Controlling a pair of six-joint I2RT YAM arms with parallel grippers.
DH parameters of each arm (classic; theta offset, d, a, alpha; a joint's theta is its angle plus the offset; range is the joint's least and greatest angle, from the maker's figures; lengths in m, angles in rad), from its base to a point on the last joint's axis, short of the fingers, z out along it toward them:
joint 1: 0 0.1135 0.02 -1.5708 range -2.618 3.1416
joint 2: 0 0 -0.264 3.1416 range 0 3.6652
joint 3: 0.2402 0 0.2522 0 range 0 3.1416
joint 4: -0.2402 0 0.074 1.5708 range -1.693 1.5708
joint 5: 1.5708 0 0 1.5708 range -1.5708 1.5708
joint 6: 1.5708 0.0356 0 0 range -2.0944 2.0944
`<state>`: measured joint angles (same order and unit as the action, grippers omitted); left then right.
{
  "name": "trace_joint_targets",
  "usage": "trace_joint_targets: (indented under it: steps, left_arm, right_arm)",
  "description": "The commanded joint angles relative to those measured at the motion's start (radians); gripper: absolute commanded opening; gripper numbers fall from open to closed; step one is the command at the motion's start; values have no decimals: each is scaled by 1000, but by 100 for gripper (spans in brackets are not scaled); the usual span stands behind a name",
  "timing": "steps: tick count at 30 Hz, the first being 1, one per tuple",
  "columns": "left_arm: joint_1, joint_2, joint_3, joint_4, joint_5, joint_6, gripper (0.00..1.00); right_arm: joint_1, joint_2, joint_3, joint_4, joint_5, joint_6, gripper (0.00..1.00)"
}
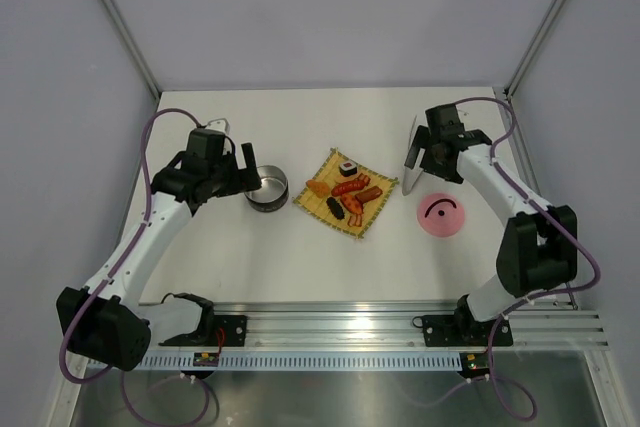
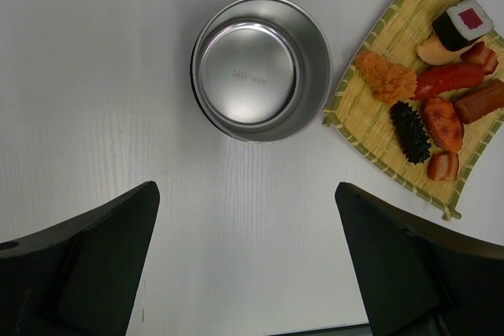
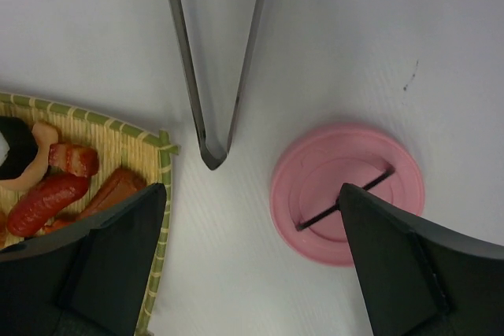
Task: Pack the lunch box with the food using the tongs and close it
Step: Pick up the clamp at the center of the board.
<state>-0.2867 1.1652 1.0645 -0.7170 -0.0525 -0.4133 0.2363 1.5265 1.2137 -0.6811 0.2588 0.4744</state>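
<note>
The lunch box [image 1: 267,189] is a round metal tin standing open and bare inside [image 2: 262,68], left of the bamboo mat. The food [image 1: 350,193] lies on that mat: a sushi roll [image 2: 465,23], red-orange sausages [image 2: 450,78], orange chunks [image 2: 386,76] and a dark piece [image 2: 411,131]. The tongs [image 1: 410,160] lie on the table right of the mat, their joined end [image 3: 213,159] toward my right gripper. The pink lid [image 1: 441,215] lies flat beside them [image 3: 346,193]. My left gripper [image 2: 245,187] hovers open just short of the tin [image 1: 246,169]. My right gripper [image 3: 252,188] [image 1: 437,169] hangs open above the tongs' end and the lid.
The square bamboo mat [image 1: 328,209] sits mid-table between the tin and the tongs; its green-edged corner [image 3: 161,155] lies close to the tongs' joined end. White walls enclose the table on three sides. A metal rail [image 1: 350,322] runs along the near edge.
</note>
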Motion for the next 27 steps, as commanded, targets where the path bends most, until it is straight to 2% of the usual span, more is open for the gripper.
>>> trace_joint_targets:
  steps: [1, 12, 16, 27]
  left_arm:
    - [4, -27, -18, 10, 6, -33, 99]
    - [4, -65, -40, -9, 3, -13, 99]
    - [4, -70, -40, -12, 13, -5, 99]
    - [4, -99, -61, -24, 10, 8, 99]
  right_arm:
    - [-22, 168, 157, -26, -81, -48, 100]
    - [-46, 509, 472, -101, -46, -34, 99]
    - [-46, 595, 512, -121, -35, -11, 99]
    - [-65, 682, 506, -89, -50, 6, 100]
